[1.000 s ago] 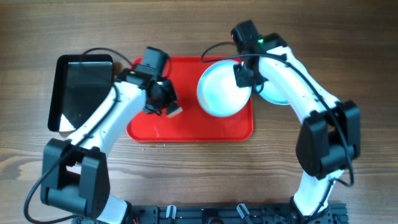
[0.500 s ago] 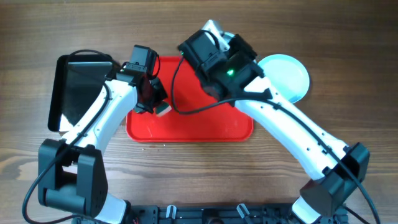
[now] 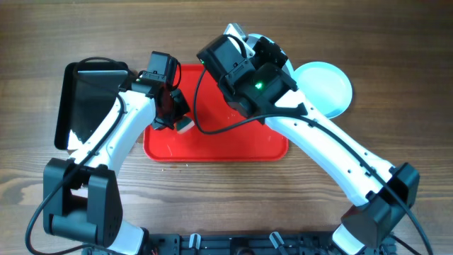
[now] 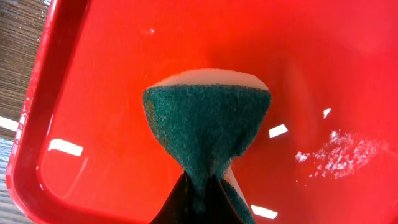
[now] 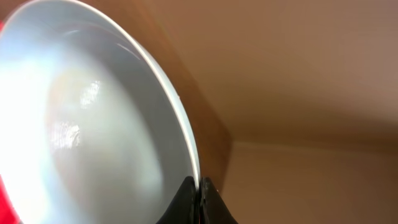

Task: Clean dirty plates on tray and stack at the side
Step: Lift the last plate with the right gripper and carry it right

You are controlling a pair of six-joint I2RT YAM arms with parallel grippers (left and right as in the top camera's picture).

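Left end effector (image 4: 202, 190) pinches the sponge (image 4: 205, 118), seemingly touching the tray (image 4: 106, 68); right end effector (image 5: 199, 194) clamps a plate (image 5: 93, 130) rim.

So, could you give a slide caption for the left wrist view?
Left claw pinching a green sponge over the red tray.

Left gripper (image 4: 199, 194), right gripper (image 5: 200, 198) (both clamped)

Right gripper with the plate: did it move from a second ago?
Yes. The right gripper, shut on a plate, rose from the red tray's right end and moved back beyond its far edge.
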